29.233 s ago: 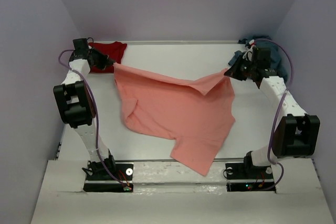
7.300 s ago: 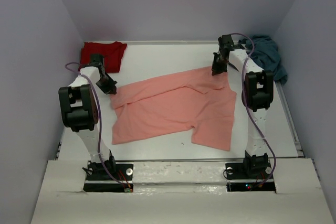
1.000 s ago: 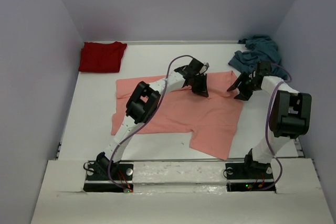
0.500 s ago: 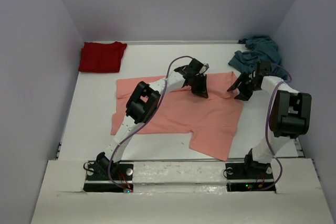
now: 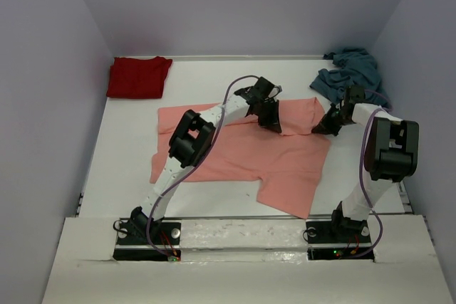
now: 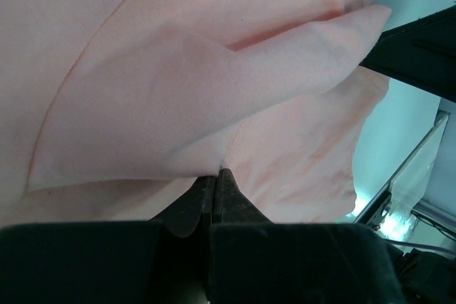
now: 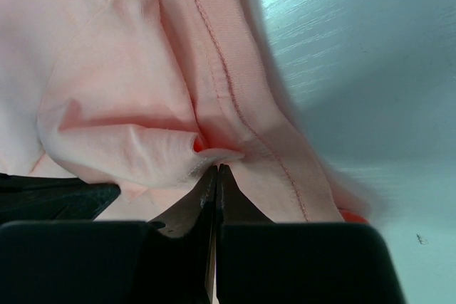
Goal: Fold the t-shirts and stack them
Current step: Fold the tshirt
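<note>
The salmon-pink t-shirt (image 5: pixel 235 151) lies spread across the middle of the table. My left gripper (image 5: pixel 273 124) is on its far middle part, jaws shut on a raised fold of the pink cloth (image 6: pixel 178 76); the fingertips meet at the fold's base (image 6: pixel 216 173). My right gripper (image 5: pixel 318 128) is at the shirt's far right edge, shut on a small pinch of cloth beside the stitched hem (image 7: pixel 235 97); its tips meet there (image 7: pixel 216 168). The dark red t-shirt (image 5: pixel 139 77) lies folded at the back left. The teal-blue t-shirt (image 5: pixel 353 76) lies crumpled at the back right.
The white table (image 5: pixel 128 147) is boxed in by grey walls on the left, back and right. The right gripper's black body (image 6: pixel 420 48) shows at the upper right of the left wrist view, close to the fold. Bare table (image 7: pixel 356 48) lies right of the hem.
My right gripper has moved down-left onto the shirt's right edge and shut on it; it stood open before. My left gripper has moved right and lower, to the shirt's far middle part.
</note>
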`<act>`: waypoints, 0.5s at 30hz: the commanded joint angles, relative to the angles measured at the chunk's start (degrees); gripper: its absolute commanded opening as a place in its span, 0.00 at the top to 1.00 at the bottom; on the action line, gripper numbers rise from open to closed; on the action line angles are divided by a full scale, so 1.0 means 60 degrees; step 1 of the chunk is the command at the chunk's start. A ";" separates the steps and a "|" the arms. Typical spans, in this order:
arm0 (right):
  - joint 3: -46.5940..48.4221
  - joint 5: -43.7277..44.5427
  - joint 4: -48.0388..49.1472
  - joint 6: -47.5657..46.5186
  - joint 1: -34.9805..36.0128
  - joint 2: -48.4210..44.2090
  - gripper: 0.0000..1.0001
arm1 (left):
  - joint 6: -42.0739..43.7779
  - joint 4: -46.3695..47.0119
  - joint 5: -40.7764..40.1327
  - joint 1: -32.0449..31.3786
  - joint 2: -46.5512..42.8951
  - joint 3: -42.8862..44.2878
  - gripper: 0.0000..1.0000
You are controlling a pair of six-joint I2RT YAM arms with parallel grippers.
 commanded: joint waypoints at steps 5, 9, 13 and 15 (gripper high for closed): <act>0.0242 0.0122 0.0344 -0.0027 -0.0069 -0.0082 1.00 | -0.0140 -0.0326 0.0642 0.0100 -0.0888 0.0560 0.98; 0.0314 0.0077 0.0271 -0.0012 -0.0069 -0.0243 1.00 | -0.0170 -0.0355 0.0701 0.0115 -0.0888 0.0663 0.98; 0.0461 -0.0025 0.0067 0.0032 -0.0069 -0.0375 1.00 | -0.0184 -0.0370 0.0760 0.0129 -0.0902 0.0634 0.98; 0.0651 -0.0127 -0.0022 0.0032 -0.0069 -0.0448 1.00 | -0.0184 -0.0370 0.0774 0.0129 -0.0903 0.0634 0.98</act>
